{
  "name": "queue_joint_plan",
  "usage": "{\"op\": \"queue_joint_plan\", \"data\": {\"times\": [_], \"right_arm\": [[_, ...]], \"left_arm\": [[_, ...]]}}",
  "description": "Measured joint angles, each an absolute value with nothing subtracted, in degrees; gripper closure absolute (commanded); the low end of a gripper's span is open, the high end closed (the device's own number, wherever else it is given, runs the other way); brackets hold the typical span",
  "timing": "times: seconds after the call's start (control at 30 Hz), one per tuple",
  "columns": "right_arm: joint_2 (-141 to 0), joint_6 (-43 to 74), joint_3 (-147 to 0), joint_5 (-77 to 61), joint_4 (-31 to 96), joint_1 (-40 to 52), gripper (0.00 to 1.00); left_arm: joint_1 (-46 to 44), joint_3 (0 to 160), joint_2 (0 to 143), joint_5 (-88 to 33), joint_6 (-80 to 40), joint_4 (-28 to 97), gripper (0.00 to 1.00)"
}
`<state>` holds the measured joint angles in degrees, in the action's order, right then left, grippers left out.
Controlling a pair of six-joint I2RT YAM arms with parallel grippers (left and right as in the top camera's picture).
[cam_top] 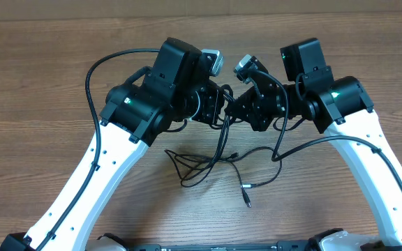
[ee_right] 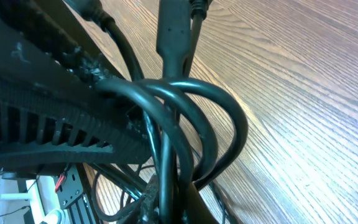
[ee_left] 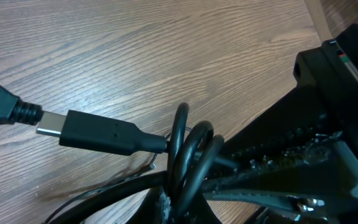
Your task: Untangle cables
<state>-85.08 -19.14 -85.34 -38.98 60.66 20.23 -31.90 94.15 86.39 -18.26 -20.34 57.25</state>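
I see left gripper [cam_top: 219, 109], right gripper [cam_top: 236, 106] nose-to-nose mid table [cam_top: 47, 56], both pinching cables [cam_top: 208, 164]; loose loops trail toward near edge.

**Quick headcount from my feed**

Two arms: the left arm [cam_top: 89, 174] and the right arm [cam_top: 372, 150]. One table [cam_top: 33, 63]. The cables [cam_top: 208, 164] are one tangled bunch, and I can't tell how many cords. Overhead I count two loose plug ends [cam_top: 248, 203], and the left wrist cam shows two separate plugs.

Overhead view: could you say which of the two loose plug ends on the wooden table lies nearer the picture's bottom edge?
The lowest small black plug end, alone nearest that edge; the other plug end lies just above it.
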Motion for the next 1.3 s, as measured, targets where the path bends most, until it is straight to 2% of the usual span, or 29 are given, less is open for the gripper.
{"op": "queue_joint_plan", "data": {"times": [0.13,0.27,0.4,0.5,0.53,0.57,0.6,0.63,0.67,0.77,0.93,1.3], "right_arm": [[-85.08,-19.16,-85.34,-39.27,60.86,20.29,0.96],[-85.08,-19.29,-85.34,-40.62,61.08,20.82,0.96],[-85.08,-19.53,-85.34,-41.34,61.47,20.71,0.96],[-85.1,-19.53,-85.34,-41.76,61.41,20.71,0.93],[-85.1,-19.51,-85.34,-41.78,61.28,20.71,0.76],[-85.1,-19.11,-85.34,-41.76,61.19,20.71,0.5],[-85.08,-19.51,-85.34,-41.76,61.14,20.71,0.45],[-85.08,-19.33,-85.34,-41.76,61.14,20.71,0.32],[-85.08,-19.57,-85.34,-41.74,61.06,20.71,0.27],[-85.08,-19.57,-85.34,-40.49,60.55,20.71,0.19],[-85.08,-18.5,-85.34,-35.18,58.39,20.71,0.14],[-85.08,-8.99,-85.34,-20.03,56.55,20.71,0.16]], "left_arm": [[-31.83,94.15,86.39,-14.0,-22.61,60.1,0.96],[-30.13,94.21,86.39,-7.42,-33.98,66.17,0.96],[-24.34,94.21,86.39,-3.6,-45.08,69.49,0.96],[-22.26,94.21,86.39,-3.11,-48.07,69.6,0.96],[-22.31,94.21,86.39,-3.2,-48.1,69.63,0.96],[-22.39,94.21,86.39,-3.44,-47.83,69.6,0.96],[-22.41,94.21,86.39,-4.01,-46.83,69.56,0.96],[-22.41,94.21,86.39,-4.47,-45.76,69.47,0.96],[-22.41,94.21,86.39,-5.39,-43.9,69.32,0.96],[-22.9,94.21,86.39,-8.47,-38.65,69.21,0.96],[-25.58,94.21,86.39,-12.95,-32.73,68.71,0.96],[-28.4,94.21,86.39,-14.63,-32.38,67.26,0.96]]}}
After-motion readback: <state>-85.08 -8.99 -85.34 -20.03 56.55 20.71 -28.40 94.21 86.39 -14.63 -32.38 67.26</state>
